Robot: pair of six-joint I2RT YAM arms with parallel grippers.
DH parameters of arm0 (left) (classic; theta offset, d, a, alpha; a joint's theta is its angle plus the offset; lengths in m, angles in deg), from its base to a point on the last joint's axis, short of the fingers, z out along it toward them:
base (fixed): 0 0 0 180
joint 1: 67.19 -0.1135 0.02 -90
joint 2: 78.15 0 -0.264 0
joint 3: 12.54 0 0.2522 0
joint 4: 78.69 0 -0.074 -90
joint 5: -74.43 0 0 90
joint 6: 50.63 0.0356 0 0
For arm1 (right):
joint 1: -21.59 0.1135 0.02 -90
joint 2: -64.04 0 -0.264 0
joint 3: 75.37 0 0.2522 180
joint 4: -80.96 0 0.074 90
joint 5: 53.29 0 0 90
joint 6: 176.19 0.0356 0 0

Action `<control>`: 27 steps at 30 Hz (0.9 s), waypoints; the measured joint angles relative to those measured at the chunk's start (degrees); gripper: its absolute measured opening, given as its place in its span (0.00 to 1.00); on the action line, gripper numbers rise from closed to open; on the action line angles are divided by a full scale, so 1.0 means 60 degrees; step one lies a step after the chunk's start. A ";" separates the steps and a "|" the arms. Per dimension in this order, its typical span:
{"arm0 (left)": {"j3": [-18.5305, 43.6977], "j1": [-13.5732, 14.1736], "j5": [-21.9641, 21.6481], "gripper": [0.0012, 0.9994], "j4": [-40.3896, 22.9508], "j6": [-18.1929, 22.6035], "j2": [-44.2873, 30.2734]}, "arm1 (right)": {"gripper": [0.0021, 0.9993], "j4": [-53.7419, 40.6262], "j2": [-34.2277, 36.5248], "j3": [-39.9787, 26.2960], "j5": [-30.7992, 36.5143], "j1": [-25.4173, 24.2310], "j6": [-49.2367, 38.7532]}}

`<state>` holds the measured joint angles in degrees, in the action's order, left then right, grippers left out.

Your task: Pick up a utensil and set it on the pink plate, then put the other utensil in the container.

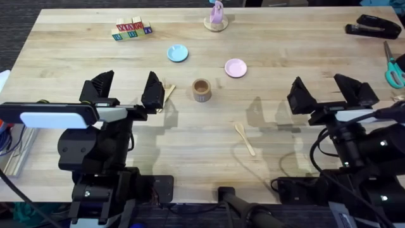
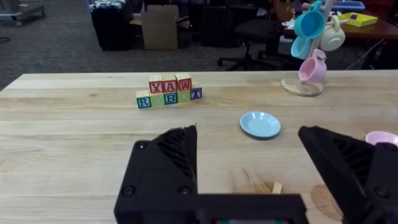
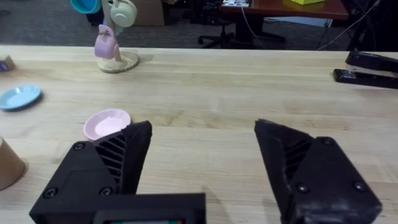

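The fork (image 1: 168, 93) lies just right of the wide-open left claw (image 1: 126, 88), nearer than the open right claw (image 1: 329, 90).

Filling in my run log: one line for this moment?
left gripper open over fork | right gripper open | spoon on table | pink plate, container empty

We see an office-like lab: beyond the wooden table (image 2: 74, 124) stand a rolling office chair (image 2: 249, 37), a cardboard box (image 2: 160, 26) and a red-brown desk (image 3: 280, 7) on grey carpet.
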<state>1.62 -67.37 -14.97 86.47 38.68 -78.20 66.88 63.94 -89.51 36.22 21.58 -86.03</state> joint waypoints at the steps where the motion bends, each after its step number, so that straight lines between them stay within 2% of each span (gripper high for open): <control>1: 0.0000 0.0000 0.0000 0.99 0.0000 0.0000 0.0000 | 1.00 0.0000 0.0000 0.0000 0.0000 0.0000 0.0000; 19: 0.0011 0.0000 0.0000 0.99 -0.0038 -0.0008 0.0000 | 1.00 -0.0136 0.0008 -0.0037 0.0011 0.0000 0.0003; 23: 0.0307 0.0000 -0.0001 0.99 -0.0727 -0.0195 -0.0056 | 1.00 -0.0729 0.0205 -0.0394 0.0016 0.0000 0.0004; 27: 0.1460 0.0000 -0.0002 0.99 -0.1680 -0.0621 -0.0739 | 1.00 -0.1601 0.1075 -0.1421 0.0026 0.0000 0.0006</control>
<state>10.38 -67.37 -14.98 76.39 34.95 -82.64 57.28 70.39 -98.04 36.37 21.58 -85.99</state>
